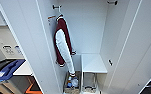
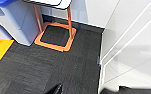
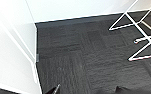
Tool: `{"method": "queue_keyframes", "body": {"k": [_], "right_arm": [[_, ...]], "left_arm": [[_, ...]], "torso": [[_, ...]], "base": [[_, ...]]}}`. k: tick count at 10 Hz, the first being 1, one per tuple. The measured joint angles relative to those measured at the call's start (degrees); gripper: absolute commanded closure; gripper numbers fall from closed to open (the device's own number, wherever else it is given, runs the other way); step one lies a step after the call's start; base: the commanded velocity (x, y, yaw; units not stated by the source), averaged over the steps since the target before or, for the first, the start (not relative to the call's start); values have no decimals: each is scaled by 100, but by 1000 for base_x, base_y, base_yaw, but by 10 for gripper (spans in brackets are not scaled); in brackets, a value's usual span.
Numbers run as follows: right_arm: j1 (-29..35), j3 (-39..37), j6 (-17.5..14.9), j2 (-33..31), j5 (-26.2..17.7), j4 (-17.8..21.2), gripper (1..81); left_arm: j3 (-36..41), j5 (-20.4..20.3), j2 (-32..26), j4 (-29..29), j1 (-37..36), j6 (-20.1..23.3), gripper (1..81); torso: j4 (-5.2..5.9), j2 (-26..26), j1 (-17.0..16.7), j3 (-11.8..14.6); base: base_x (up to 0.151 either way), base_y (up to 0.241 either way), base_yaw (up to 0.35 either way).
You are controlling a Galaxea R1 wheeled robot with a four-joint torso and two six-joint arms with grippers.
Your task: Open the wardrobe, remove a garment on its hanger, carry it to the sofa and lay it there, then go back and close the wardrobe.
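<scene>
On dark carpet tiles [image 3: 91, 62], the robot faces the open wardrobe [image 1: 91, 30] with both arms held low. In each wrist view the gripper appears as little more than dark tips at the frame's edge — left gripper [image 2: 57, 89], right gripper [image 3: 55, 89] — and whether either is clenched or released cannot be told; nothing can be seen held in either.

The left wrist view takes in the orange frame [image 2: 56, 37] of a white-topped desk [image 2: 51, 2] beside a pale grey bin [image 2: 18, 22], with the foot of a white wardrobe door [image 2: 131, 50] close by. The right wrist view takes in the other door's lower edge [image 3: 13, 50] and a chair's thin white wire legs [image 3: 138, 32] further off.

Beyond, both doors stand wide, so the wardrobe's white interior lies exposed. A maroon varsity jacket [image 1: 63, 42] with white sleeves hangs from a peg [image 1: 56, 7] on the left inner wall, one cuff drooping toward a low basket [image 1: 72, 85] of odds and ends on the floor of the cabinet. A second peg [image 1: 112, 2] on the right wall is bare, and a low shelf [image 1: 94, 63] sits below it.

The black garment and its hanger cannot be found in the wardrobe. Judging by the open doors and that bare peg, the remaining work here appears to be the closing.
</scene>
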Motion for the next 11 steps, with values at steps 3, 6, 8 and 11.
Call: {"method": "queue_keyframes", "body": {"k": [3,6,8,11], "right_arm": [[1169,-502,21,-133,-383,0,10],[2072,-524,38,-121,-980,304,10],[2308,-102,41,-138,-1386,844,10],[2643,779,52,-96,-1824,2035,10]], "left_arm": [[-623,881,80,115,-1285,-27,10],[-1381,1827,579,189,-2304,-90,10],[-1621,2320,1083,16,-2651,-105,10],[-1773,2807,1598,-701,-2928,-112,10]], "torso": [[0,5,2,-7],[0,11,9,-11],[0,13,13,-13],[0,18,15,-18]], "base": [[0,0,0],[0,0,0],[0,0,0],[0,0,0]]}}
